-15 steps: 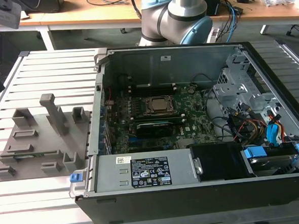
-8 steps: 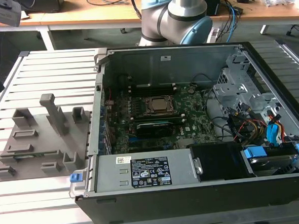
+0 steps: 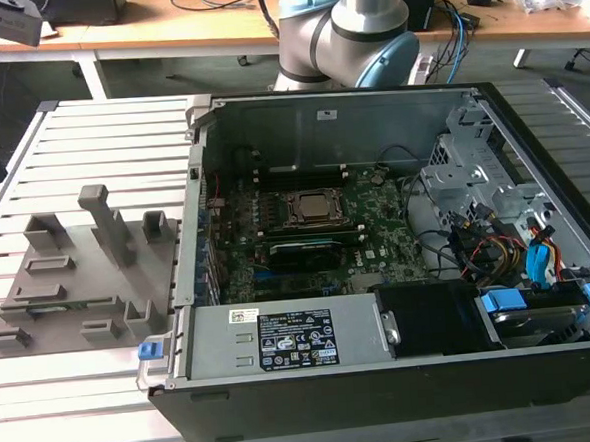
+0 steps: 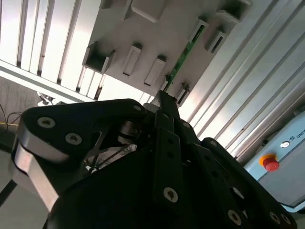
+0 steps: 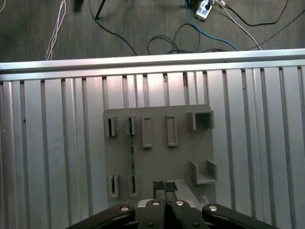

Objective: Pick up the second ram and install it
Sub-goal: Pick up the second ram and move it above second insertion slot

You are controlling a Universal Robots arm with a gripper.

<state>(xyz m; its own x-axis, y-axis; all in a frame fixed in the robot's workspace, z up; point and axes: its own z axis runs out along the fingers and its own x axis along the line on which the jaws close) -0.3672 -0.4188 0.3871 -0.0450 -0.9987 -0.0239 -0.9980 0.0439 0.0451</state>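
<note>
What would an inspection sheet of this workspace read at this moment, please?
Surface: slatted metal table carrying a gray holder and an open PC case.
Job's things: ram stands on edge in the holder's slots, not gripped.
Clutter: cables, a plastic bag and dark boxes on the bench behind.
Gripper: gripper shut and empty, over the holder, apart from the ram.
Cables: coloured wires inside the case; loose cables on the floor.
Surroundings: wooden bench behind the table.
</note>
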